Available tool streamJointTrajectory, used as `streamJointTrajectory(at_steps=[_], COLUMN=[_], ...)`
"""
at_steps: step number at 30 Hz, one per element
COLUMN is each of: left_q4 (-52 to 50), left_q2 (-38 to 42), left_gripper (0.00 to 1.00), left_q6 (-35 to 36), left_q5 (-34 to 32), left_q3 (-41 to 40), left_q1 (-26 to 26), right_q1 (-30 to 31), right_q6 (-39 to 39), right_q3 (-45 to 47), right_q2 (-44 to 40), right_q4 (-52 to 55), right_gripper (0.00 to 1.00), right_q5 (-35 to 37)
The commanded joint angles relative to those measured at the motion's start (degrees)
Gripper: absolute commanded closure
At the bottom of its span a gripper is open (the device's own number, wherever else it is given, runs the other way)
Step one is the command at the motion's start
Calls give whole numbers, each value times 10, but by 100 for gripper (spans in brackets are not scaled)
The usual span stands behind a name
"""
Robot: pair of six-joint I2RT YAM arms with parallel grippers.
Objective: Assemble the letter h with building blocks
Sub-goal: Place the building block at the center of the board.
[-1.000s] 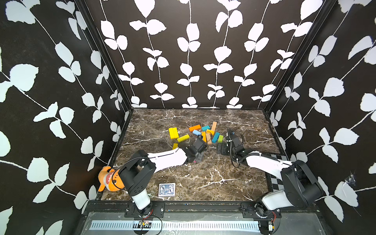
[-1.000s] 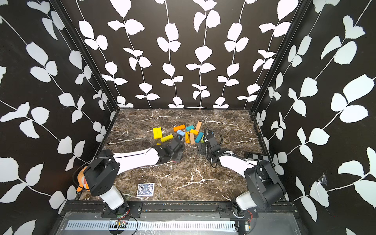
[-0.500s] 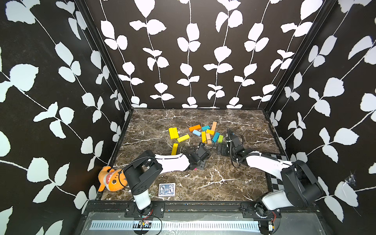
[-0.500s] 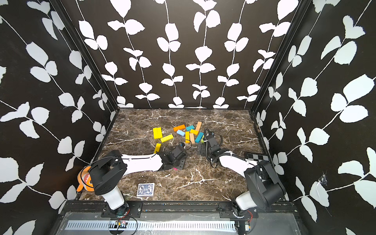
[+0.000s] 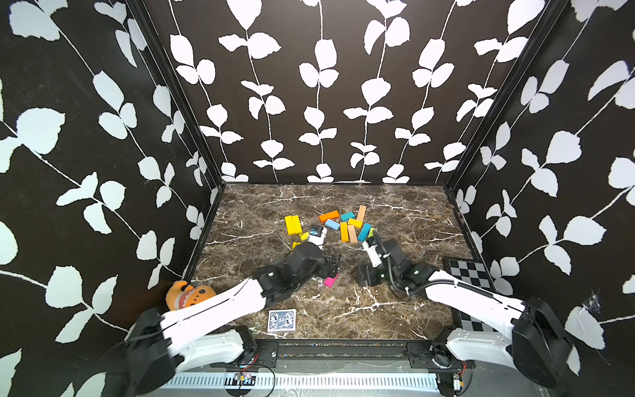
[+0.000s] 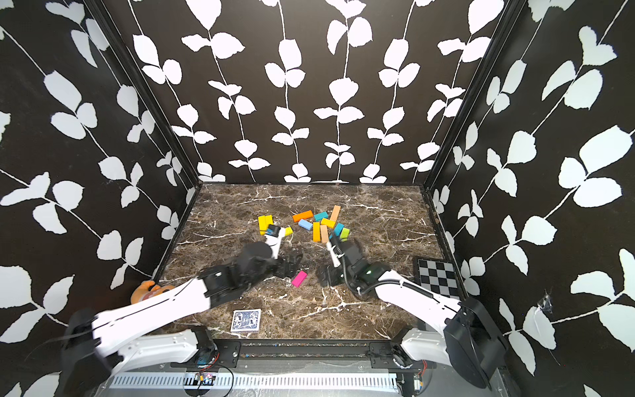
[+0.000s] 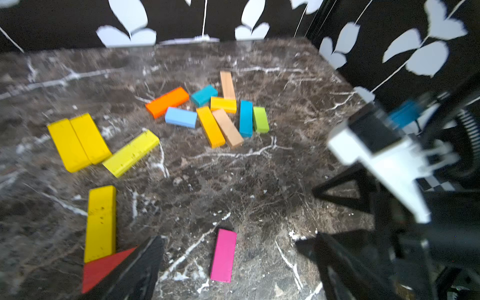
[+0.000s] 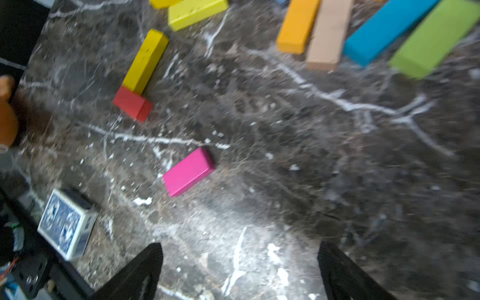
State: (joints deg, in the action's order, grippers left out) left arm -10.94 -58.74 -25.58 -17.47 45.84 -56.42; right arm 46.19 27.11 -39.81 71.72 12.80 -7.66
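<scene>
— What can you read, nearest first?
— Only the card box (image 5: 281, 320), operator: blue scrollwork on its face, any print too small to tell.
— And my grippers?
— Your left gripper (image 7: 231, 249) stands with jaws spread wide, gripping nothing. The pink block (image 7: 223, 255) lies flat on the marble table (image 5: 395, 213) just under that gap, untouched. Your right gripper (image 8: 240, 249) is likewise spread and empty, the pink block ahead of it, well apart.
— Farther out?
— A red block (image 8: 132, 103) touches the end of a yellow bar (image 8: 145, 61). Beyond, two yellow bars (image 5: 293, 225) lie side by side, and the loose building blocks (image 5: 348, 225) cluster beyond your right gripper.
</scene>
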Motion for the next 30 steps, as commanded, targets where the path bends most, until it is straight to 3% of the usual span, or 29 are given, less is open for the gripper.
streamJointTrajectory(at_steps=[1,10,30], left_q4=[-56,-69,-94], left_q2=[51,185,203], left_gripper=[1,1,1], left_q6=[31,53,85], left_q5=[-27,-32,-50], left_q3=[-9,-68,-73], left_q1=[3,3,3], right_q1=[59,139,142], right_q6=[-16,7,52], right_q3=[-13,-70,-152], right_q2=[37,157,290], right_q4=[7,-31,-101], right_gripper=[7,6,9], right_q5=[-17,21,-32])
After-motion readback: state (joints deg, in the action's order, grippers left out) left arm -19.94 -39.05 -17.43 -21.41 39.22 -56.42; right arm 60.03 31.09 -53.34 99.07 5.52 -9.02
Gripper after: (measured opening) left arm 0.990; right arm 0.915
